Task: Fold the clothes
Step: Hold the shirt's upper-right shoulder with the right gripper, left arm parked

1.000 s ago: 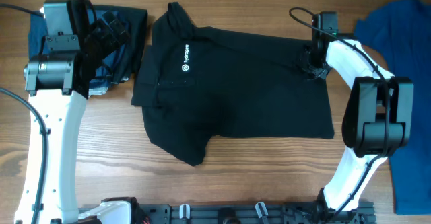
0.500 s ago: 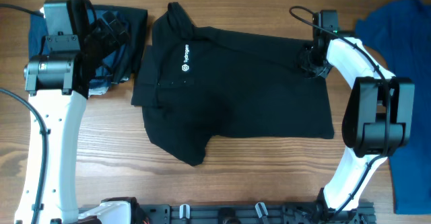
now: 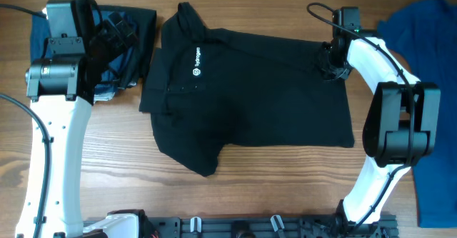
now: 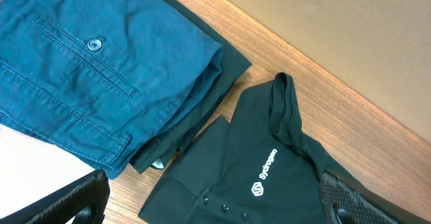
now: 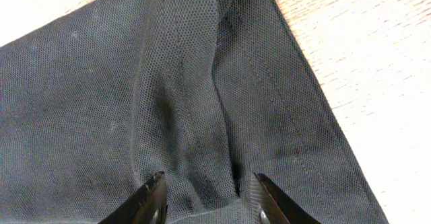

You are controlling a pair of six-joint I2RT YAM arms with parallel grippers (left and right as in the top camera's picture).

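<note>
The black collared shirt lies spread flat across the middle of the table, collar at the left and white logo up. My right gripper rests on its far right corner. In the right wrist view a raised crease of the black mesh fabric runs between the parted jaws of the right gripper, which stands open. My left gripper hovers wide open to the left of the collar. In the left wrist view the left gripper frames the shirt's buttons and logo and holds nothing.
Folded blue denim trousers sit on a dark garment at the back left, under the left arm. A bright blue garment lies at the right edge. Bare wooden table shows in front of the shirt.
The right gripper has shifted slightly toward the far edge on the shirt's corner, and its jaws have parted a little. The left arm and shirt have not moved.
</note>
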